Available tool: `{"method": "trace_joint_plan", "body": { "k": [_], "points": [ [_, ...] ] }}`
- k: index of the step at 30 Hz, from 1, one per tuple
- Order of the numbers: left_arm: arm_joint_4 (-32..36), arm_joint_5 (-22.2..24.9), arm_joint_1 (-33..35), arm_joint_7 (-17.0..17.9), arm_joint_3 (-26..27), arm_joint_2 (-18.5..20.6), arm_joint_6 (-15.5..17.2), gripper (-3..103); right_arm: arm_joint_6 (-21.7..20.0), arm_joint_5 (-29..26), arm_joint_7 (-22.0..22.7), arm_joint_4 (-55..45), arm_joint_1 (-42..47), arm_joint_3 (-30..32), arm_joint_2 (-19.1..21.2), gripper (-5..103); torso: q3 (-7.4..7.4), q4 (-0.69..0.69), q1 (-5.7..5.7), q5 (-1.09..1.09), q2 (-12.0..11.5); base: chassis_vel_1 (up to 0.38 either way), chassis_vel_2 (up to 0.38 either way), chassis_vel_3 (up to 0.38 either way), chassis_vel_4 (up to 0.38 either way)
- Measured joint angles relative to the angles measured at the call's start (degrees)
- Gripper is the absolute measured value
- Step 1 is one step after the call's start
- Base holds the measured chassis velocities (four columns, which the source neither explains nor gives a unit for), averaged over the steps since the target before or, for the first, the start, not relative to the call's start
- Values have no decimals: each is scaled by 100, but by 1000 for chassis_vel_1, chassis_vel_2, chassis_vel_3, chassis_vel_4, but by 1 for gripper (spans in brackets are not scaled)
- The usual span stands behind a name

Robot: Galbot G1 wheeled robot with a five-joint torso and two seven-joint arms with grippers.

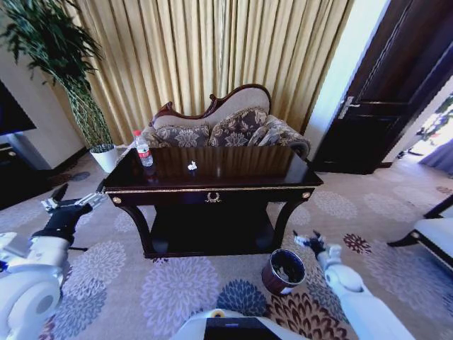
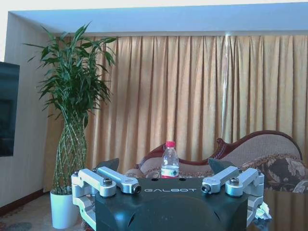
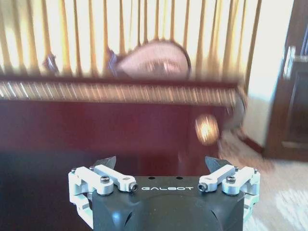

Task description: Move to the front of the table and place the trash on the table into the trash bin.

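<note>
The dark glossy table stands straight ahead. A clear bottle with a red cap is upright at its left end, and a small white paper scrap lies near the middle. On the carpet by the table's right leg sits the round maroon trash bin. My left gripper hangs open left of the table, well above its top, facing the bottle and a scrap. Low beside the bin, my right gripper is open and empty, facing the table's front rail.
A patterned sofa stands behind the table against gold curtains. A tall plant in a white pot is at the back left, beside a black TV stand. A dark door and a chair are to the right.
</note>
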State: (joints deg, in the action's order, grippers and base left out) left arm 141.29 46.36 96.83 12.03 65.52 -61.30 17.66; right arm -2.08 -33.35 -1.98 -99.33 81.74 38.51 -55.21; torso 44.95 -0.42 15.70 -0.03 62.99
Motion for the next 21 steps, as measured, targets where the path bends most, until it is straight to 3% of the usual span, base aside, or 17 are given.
{"method": "trace_joint_plan", "body": {
  "k": [2,9,21],
  "points": [
    [2,-43,-5,5,-23,-23,-1,100,-226,-150,192,-816,56,209,51,100,0,0,0,0,0,0,0,0,0],
    [46,-78,8,11,-73,-58,12,100,-949,-525,775,-2134,-124,354,227,100,0,1,0,0,0,0,0,0,0],
    [114,-72,58,49,85,83,185,100,-1274,-598,976,-2688,-162,427,302,100,0,0,0,2,0,0,0,0,0]
  ]
}}
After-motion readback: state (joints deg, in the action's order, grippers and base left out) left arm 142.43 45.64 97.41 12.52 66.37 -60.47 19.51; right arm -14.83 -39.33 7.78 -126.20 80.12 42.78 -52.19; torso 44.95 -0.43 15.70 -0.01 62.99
